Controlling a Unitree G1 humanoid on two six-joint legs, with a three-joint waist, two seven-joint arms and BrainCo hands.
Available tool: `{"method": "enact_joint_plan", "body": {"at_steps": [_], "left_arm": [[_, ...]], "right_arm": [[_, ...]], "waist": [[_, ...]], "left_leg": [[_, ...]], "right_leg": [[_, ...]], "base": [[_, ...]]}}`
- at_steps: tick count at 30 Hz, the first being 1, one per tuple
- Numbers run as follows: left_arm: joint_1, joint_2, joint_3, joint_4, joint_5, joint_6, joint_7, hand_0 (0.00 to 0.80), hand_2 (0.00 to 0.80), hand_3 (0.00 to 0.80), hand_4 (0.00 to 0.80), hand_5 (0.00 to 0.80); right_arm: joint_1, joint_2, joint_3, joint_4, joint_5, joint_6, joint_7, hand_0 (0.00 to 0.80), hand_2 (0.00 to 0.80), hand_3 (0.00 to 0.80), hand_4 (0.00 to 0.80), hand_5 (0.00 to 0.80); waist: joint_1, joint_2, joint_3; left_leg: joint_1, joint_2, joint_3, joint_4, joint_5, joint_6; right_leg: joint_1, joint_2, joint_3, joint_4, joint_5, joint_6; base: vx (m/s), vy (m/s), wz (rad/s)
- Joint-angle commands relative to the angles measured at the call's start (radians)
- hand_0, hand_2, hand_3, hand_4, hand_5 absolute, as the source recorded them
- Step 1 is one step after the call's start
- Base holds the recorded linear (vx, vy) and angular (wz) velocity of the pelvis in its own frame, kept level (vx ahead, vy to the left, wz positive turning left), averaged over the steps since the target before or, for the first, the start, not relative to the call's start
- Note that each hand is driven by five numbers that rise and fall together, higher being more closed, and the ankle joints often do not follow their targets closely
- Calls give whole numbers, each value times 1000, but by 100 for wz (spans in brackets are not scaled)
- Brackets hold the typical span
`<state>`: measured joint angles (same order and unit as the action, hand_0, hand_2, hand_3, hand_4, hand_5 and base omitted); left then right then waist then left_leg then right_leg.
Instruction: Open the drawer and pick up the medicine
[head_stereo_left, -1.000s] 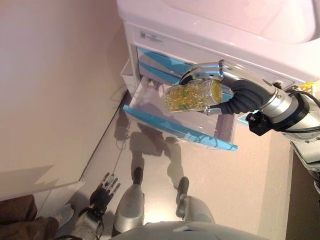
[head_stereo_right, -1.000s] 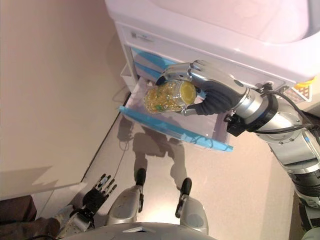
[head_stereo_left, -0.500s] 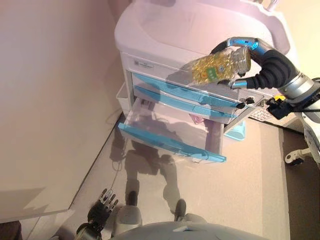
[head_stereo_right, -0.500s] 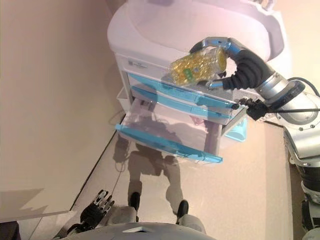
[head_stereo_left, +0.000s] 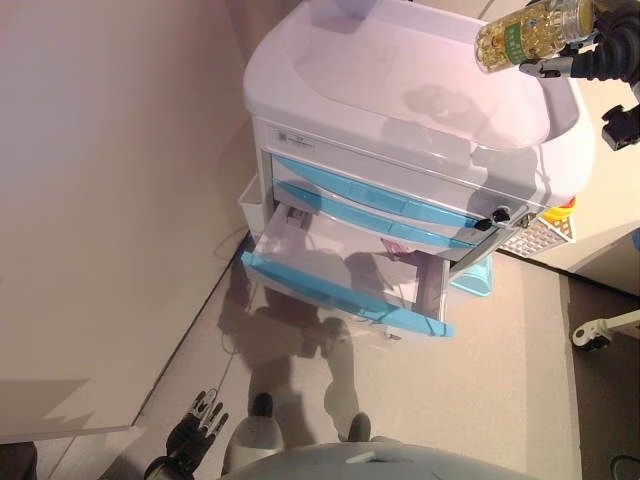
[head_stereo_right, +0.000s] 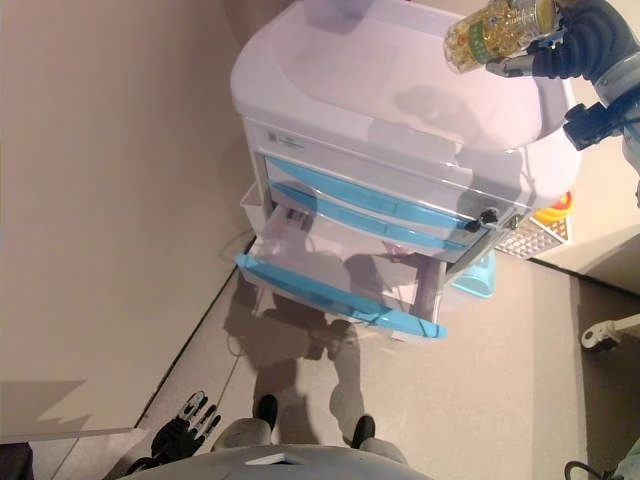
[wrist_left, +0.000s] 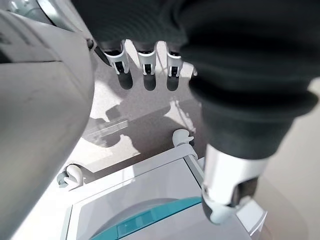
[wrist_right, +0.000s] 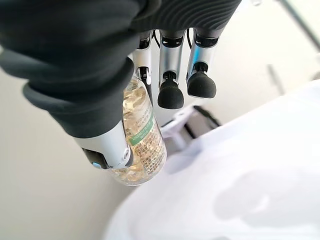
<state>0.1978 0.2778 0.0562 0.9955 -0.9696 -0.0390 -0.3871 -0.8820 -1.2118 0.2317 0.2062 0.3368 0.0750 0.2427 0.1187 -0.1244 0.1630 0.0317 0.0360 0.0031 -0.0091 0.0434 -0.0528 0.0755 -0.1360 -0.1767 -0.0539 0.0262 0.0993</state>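
Note:
My right hand (head_stereo_right: 585, 35) is shut on the medicine (head_stereo_left: 530, 30), a clear bottle of yellow capsules with a green label, and holds it high above the right end of the white cart's top (head_stereo_left: 400, 80). The bottle also shows in the right wrist view (wrist_right: 142, 145), pinched between my thumb and fingers (wrist_right: 171, 92). The cart's lowest blue-fronted drawer (head_stereo_left: 345, 290) stands pulled open, with a small pink item (head_stereo_left: 392, 247) at its back. My left hand (head_stereo_left: 196, 428) hangs low by the floor, open and empty.
Two upper blue drawers (head_stereo_left: 370, 195) are shut. A beige wall (head_stereo_left: 100, 200) runs along the cart's left side. A white basket with a yellow item (head_stereo_left: 545, 225) hangs at the cart's right side. A castor (head_stereo_left: 590, 335) shows at the far right.
My right hand has lifted the bottle up and to the right, from in front of the drawers to above the cart's top. The camera has pulled back; the drawer stays open.

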Motion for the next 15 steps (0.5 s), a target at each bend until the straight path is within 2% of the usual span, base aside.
{"method": "enact_joint_plan", "body": {"at_steps": [1,9,15], "left_arm": [[27,67,-11,-9,39,16,5,0,0,0,0,0],[25,98,-17,-39,37,49,28,0,0,0,0,0],[26,110,-14,-56,46,73,38,0,0,0,0,0]], "right_arm": [[-159,-74,102,64,-7,-6,-5,800,800,800,800,800],[-391,-104,394,235,-118,-16,133,800,800,800,800,800],[-482,-75,529,292,-139,-37,227,800,800,800,800,800]], "waist": [[42,-21,-52],[62,-32,-51],[76,-36,-52]], "left_leg": [[-22,-17,-37,28,-90,4],[-17,-19,-51,20,-85,6],[-13,-19,-60,13,-80,7]], "right_leg": [[-26,-11,-42,66,-13,37],[-16,-12,-51,62,-12,36],[-11,-13,-60,61,-11,35]], "base": [[32,-1,2],[0,0,0],[9,-4,3]]}}
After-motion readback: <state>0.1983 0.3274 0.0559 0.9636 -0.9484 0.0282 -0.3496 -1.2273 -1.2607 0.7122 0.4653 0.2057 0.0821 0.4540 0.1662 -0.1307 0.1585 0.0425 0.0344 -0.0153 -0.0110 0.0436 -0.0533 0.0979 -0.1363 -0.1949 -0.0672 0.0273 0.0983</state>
